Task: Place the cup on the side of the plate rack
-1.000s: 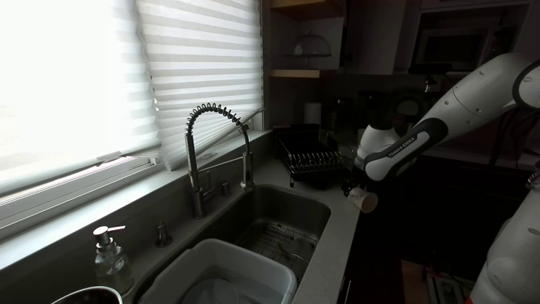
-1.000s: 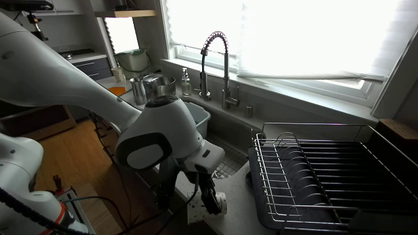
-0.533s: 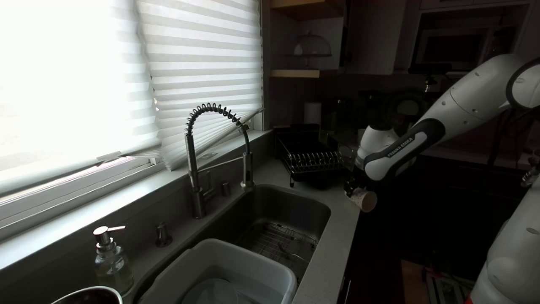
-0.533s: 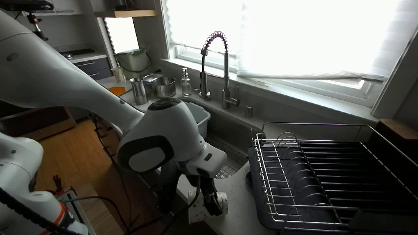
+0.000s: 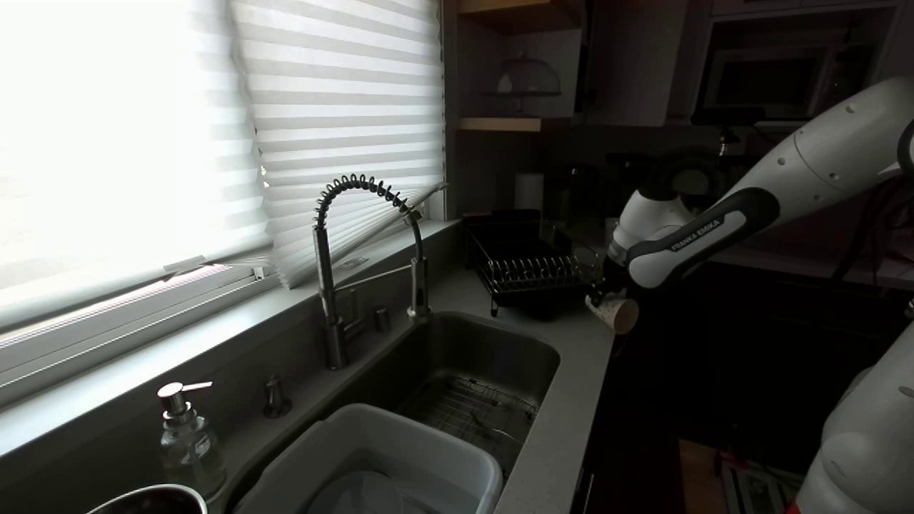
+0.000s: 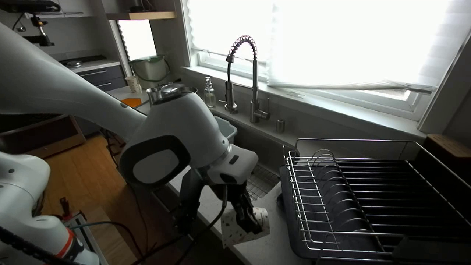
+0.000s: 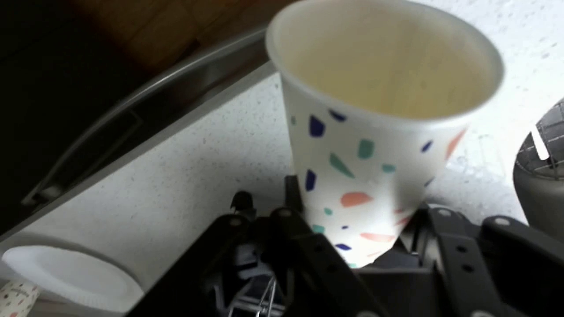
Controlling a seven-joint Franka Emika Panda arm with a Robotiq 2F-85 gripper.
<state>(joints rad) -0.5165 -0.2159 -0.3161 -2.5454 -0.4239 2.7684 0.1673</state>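
Note:
The cup (image 7: 365, 176), pale with coloured flecks, is squeezed between the fingers (image 7: 293, 193) of my gripper (image 7: 358, 209), its mouth pointing sideways. In both exterior views the cup (image 6: 235, 230) is held tilted above the counter's front edge, its mouth turned away from the rack. One black finger crosses its wall in an exterior view and hides part of it. The plate rack (image 6: 342, 232), dark with shiny wires, stands on the counter just beyond the cup, with a gap of bare counter between them. Part of the rack's wires (image 7: 264, 299) shows in the wrist view.
A sink (image 5: 500, 328) with a grey tub (image 5: 428, 435) lies beside the rack, under a coiled faucet (image 5: 357, 185). A soap bottle (image 5: 189, 442) stands behind the tub. A white round dish (image 7: 72, 277) and another speckled cup (image 7: 17, 299) show in the wrist view.
The gripper has closed on the cup. Gripper and cup have risen a little and shifted toward the rack, and the cup's tilt has changed.

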